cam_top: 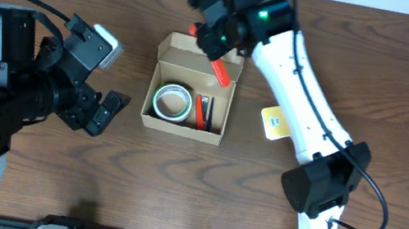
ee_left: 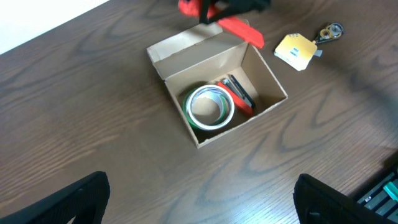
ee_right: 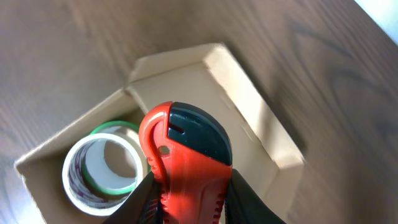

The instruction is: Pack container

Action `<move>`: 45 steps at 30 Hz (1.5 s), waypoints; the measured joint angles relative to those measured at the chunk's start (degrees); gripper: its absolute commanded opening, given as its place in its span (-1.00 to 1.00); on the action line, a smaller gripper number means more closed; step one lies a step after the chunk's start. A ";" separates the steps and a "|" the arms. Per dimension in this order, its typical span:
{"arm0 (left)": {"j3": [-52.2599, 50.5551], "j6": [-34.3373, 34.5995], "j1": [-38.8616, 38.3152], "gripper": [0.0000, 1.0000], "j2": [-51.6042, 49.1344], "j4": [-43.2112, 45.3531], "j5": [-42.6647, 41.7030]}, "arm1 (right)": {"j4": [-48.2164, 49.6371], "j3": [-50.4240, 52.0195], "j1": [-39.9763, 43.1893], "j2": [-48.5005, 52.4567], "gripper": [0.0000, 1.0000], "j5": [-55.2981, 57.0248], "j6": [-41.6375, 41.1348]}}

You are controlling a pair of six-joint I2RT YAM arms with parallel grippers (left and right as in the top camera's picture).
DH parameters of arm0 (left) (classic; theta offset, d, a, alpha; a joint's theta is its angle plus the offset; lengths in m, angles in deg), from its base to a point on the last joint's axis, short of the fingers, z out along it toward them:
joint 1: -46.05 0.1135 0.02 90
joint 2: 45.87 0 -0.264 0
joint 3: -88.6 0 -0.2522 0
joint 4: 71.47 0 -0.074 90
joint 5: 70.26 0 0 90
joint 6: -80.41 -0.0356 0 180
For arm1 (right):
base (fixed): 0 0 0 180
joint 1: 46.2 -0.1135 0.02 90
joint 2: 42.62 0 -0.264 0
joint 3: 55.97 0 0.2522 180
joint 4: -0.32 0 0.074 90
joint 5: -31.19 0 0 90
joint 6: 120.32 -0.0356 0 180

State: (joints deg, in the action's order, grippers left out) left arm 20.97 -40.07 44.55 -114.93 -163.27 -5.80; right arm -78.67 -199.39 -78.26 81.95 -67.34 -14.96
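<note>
Dark brown wood-grain table (cam_top: 52,180), viewed from above and from both wrists.

1. Small tan cardboard box (cam_top: 183,133): stands near the middle of the table, somewhat toward the far edge. The hinged lid flap is open and stands up along the box's far side.
2. Contents: a roll of tape with a pale face and green rim (cam_top: 172,101) lies flat in the left part of the box. A slim red and black item (cam_top: 203,113) lies just beside it along the right wall. What this item is cannot be told.
3. Right gripper (cam_top: 214,45): hangs over the box's far right corner with its jaws closed on a red and black handled tool (ee_right: 186,162). The tool is in the air, above the box opening.
4. Left gripper (ee_left: 202,179): hangs over the table toward the left edge, apart from the box, jaws spread wide with nothing between them.
5. Yellow square tag (cam_top: 274,123): lies on the table toward the right edge, near the box but not touching it. A small round metal piece (ee_left: 328,32) lies beside it.
</note>
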 measured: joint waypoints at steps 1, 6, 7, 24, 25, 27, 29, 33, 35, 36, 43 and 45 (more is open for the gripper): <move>0.00 0.00 0.00 0.91 0.00 0.00 0.00 | 0.07 0.00 -0.87 0.48 -0.97 -0.02 2.95; 0.00 0.00 0.00 0.90 0.00 0.00 -0.02 | -0.20 0.02 -3.17 3.10 -0.97 -0.50 12.11; 0.00 0.00 0.00 0.91 0.00 0.00 -0.02 | -0.35 0.04 -3.63 3.69 -0.98 -0.94 13.99; 0.00 0.00 0.00 0.90 0.00 0.00 -0.02 | -0.94 0.39 -6.01 7.98 -0.94 -0.66 26.71; 0.00 0.00 0.00 0.91 0.00 0.00 -0.02 | -0.94 0.39 -6.01 8.17 -0.92 -0.24 27.21; 0.00 0.00 0.00 0.90 0.00 0.00 0.00 | -0.94 0.42 -6.01 8.46 -0.87 0.26 27.82; 0.00 0.00 0.00 0.90 0.00 0.00 -0.02 | -0.94 0.42 -6.01 8.57 -0.74 0.61 28.50; 0.00 0.00 0.00 0.91 0.00 0.00 -0.02 | -0.37 0.55 -6.01 8.68 -0.06 0.94 29.11; 0.00 0.00 0.00 0.91 0.00 -0.02 0.00 | 0.00 0.74 -6.01 8.68 0.29 1.09 29.07; 0.00 0.00 0.00 0.91 0.00 0.00 -0.02 | 0.26 0.83 -6.01 8.68 0.44 1.16 29.46; 0.00 0.00 0.00 0.91 0.00 0.00 0.00 | 0.61 0.90 -6.01 8.70 0.36 1.53 28.83; 0.00 0.00 0.00 0.90 0.00 0.00 0.00 | 0.57 0.90 -6.03 8.68 0.35 1.53 27.12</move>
State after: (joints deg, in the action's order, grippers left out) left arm 20.97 -40.07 44.55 -114.93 -163.27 -5.80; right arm -78.10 -198.50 -84.29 90.63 -65.81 12.16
